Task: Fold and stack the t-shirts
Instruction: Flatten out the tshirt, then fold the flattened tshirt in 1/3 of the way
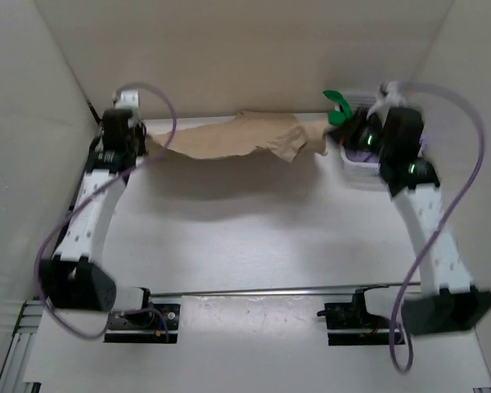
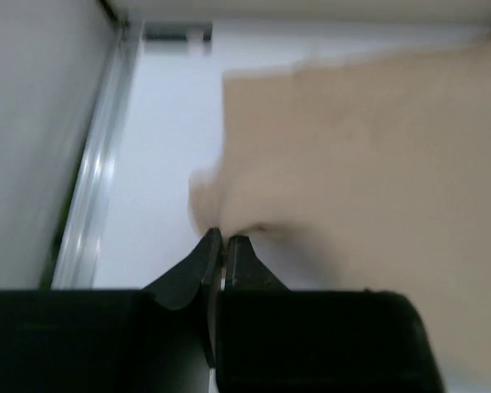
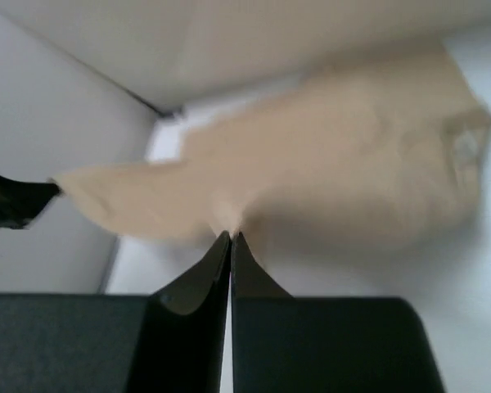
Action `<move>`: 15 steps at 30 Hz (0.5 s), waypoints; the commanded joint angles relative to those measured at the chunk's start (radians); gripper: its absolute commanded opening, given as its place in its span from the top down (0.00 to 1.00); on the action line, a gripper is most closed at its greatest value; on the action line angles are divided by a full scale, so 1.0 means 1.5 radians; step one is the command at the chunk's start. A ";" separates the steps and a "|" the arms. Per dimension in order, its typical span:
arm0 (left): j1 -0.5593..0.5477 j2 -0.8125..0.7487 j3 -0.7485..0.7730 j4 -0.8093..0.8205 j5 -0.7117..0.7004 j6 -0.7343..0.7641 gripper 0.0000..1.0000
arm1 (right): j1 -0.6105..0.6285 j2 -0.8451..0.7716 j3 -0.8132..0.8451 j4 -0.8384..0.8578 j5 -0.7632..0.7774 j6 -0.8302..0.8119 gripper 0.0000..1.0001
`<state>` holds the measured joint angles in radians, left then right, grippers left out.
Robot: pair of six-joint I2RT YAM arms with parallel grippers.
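Observation:
A tan t-shirt (image 1: 237, 137) hangs stretched in the air between my two arms, sagging in the middle above the table. My left gripper (image 1: 150, 146) is shut on its left end, and in the left wrist view the tan t-shirt (image 2: 368, 180) spreads out from the pinched fingertips of that left gripper (image 2: 222, 237). My right gripper (image 1: 335, 141) is shut on the shirt's right end; in the right wrist view the tan t-shirt (image 3: 311, 172) rises from the closed tips of the right gripper (image 3: 231, 236). A bit of bright green cloth (image 1: 337, 110) shows behind the right arm.
A white basket (image 1: 362, 168) sits at the back right, mostly hidden by the right arm. Pale walls enclose the white table (image 1: 254, 254) on the left, back and right. A metal rail (image 1: 262, 291) runs across near the arm bases.

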<state>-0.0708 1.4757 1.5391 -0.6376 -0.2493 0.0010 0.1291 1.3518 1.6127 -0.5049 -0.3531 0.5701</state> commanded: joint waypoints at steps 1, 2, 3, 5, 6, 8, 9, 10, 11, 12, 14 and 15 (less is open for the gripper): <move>-0.021 -0.207 -0.275 -0.002 0.001 -0.001 0.90 | 0.062 -0.249 -0.389 -0.031 0.031 -0.029 1.00; -0.030 -0.238 -0.344 -0.002 0.001 -0.001 0.90 | 0.062 -0.272 -0.421 -0.041 0.031 -0.029 1.00; -0.031 -0.250 -0.373 -0.002 0.008 -0.001 0.90 | 0.062 -0.279 -0.452 -0.056 0.039 -0.020 1.00; -0.038 -0.274 -0.422 -0.002 0.008 -0.001 0.90 | 0.069 -0.292 -0.521 -0.062 0.039 -0.014 1.00; -0.038 -0.281 -0.465 -0.002 0.008 -0.001 0.90 | 0.069 -0.302 -0.540 -0.062 0.033 -0.007 1.00; -0.038 -0.305 -0.501 -0.016 0.002 -0.001 0.90 | 0.069 -0.319 -0.585 -0.062 0.033 0.002 1.00; -0.038 -0.314 -0.532 -0.022 0.002 -0.001 0.90 | 0.069 -0.319 -0.595 -0.062 0.033 0.002 1.00; -0.038 -0.322 -0.544 -0.029 0.002 -0.001 0.90 | 0.075 -0.325 -0.602 -0.062 0.033 0.002 1.00; -0.038 -0.338 -0.556 -0.036 0.009 -0.001 0.90 | 0.075 -0.325 -0.602 -0.062 0.033 0.002 1.00; -0.038 -0.345 -0.575 -0.049 0.009 -0.001 0.90 | 0.075 -0.325 -0.610 -0.062 0.033 0.002 1.00; -0.038 -0.358 -0.590 -0.057 0.015 -0.001 0.90 | 0.075 -0.316 -0.610 -0.068 0.033 -0.007 1.00; -0.038 -0.358 -0.596 -0.073 0.015 -0.001 0.90 | 0.075 -0.299 -0.597 -0.075 0.039 -0.017 1.00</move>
<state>-0.1265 0.9798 0.6590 -0.7185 -0.2409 0.0006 0.2379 0.8902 0.6945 -0.6353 -0.3050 0.5678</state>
